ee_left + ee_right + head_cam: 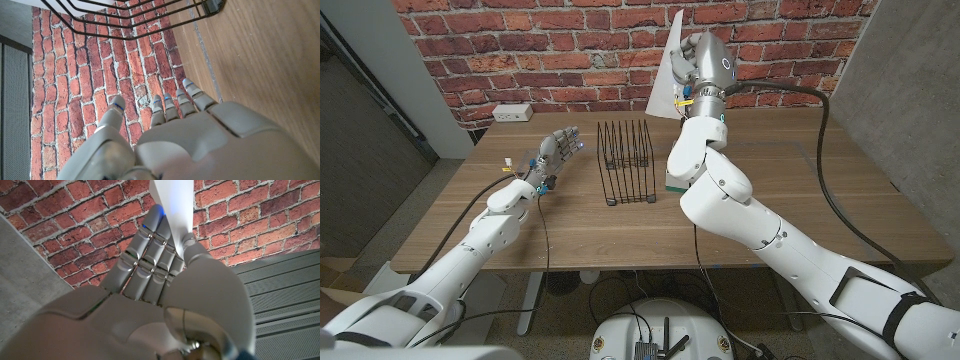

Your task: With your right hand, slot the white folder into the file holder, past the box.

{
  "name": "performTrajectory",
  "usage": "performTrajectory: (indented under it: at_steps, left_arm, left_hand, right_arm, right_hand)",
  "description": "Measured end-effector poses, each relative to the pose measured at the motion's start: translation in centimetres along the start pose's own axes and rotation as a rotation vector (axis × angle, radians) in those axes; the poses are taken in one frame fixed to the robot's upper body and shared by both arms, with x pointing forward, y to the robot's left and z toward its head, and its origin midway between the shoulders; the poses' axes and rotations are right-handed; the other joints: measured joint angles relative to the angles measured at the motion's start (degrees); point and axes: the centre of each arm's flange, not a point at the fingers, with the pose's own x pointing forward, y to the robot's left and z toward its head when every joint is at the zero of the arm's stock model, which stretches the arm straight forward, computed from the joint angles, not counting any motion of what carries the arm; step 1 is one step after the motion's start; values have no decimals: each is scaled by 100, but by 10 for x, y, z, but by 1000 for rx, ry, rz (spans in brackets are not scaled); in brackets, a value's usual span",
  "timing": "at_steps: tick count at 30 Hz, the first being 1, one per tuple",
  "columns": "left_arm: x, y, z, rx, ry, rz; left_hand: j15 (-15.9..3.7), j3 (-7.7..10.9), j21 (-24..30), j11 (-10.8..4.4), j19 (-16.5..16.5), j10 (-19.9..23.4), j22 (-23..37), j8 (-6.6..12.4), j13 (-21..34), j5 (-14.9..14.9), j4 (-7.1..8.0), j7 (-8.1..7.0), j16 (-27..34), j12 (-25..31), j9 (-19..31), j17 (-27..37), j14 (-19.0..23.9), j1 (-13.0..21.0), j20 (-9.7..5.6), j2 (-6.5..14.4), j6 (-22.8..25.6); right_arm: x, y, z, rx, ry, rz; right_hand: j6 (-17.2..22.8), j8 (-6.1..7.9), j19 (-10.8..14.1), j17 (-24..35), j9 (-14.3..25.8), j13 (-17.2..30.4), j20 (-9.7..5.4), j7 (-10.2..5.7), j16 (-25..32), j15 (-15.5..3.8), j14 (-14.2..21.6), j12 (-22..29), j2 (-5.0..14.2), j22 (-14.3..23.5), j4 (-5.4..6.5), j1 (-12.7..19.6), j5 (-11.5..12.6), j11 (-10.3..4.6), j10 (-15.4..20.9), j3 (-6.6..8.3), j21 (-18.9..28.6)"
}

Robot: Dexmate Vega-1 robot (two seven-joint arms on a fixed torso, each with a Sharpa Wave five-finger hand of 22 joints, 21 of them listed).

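Holding the white folder (667,70) up in the air, the right robot hand (692,62) pinches it between thumb and fingers; the right wrist view shows the sheet (172,202) clamped against the fingers (150,250). Folder sits high, above and behind the file holder (626,160), well apart from it, in front of the brick wall. File holder is a black wire rack standing upright on the table (580,225). A box (676,180) is just beside the file holder on its right-arm side, mostly hidden by the right forearm, so can't tell its full shape.

Left robot hand (548,160) is beside the file holder on the other side, fingers spread, holding nothing; left wrist view shows its fingers (192,97) apart near the rack wires (125,12).

Step in hand, judged: carry phase, folder lifted, not yet lowered to a slot.

Risks from here:
- Folder is thin and held at one edge, may flex or swing and miss the narrow gaps between wires.
- Lower edge could catch on the top of a wire and tip or shove the light rack.
- Forearm passes close over the box, could knock it into the file holder.
- Pinch slips, folder drops behind the file holder.
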Motion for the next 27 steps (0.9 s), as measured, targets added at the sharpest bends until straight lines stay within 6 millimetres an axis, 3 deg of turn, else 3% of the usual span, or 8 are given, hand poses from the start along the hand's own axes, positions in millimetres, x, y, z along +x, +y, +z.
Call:
performTrajectory:
  at_steps: [27]
  left_arm:
    - [1, 1, -6, -12, 3, -9]
  left_hand:
    - [0, 0, 0, 0, 0, 0, 0, 0, 0, 0, 0, 0, 0, 0, 0, 0, 0, 0, 0, 0, 0]
  right_arm:
    - [-10, 5, 5, -33, 20, 14]
  right_hand:
    - [31, -22, -32, 28, -4, 26, -32, 30, -44, -4, 37, -45, -2, 0, 6, -2, 22, 26, 37, 39, 84]
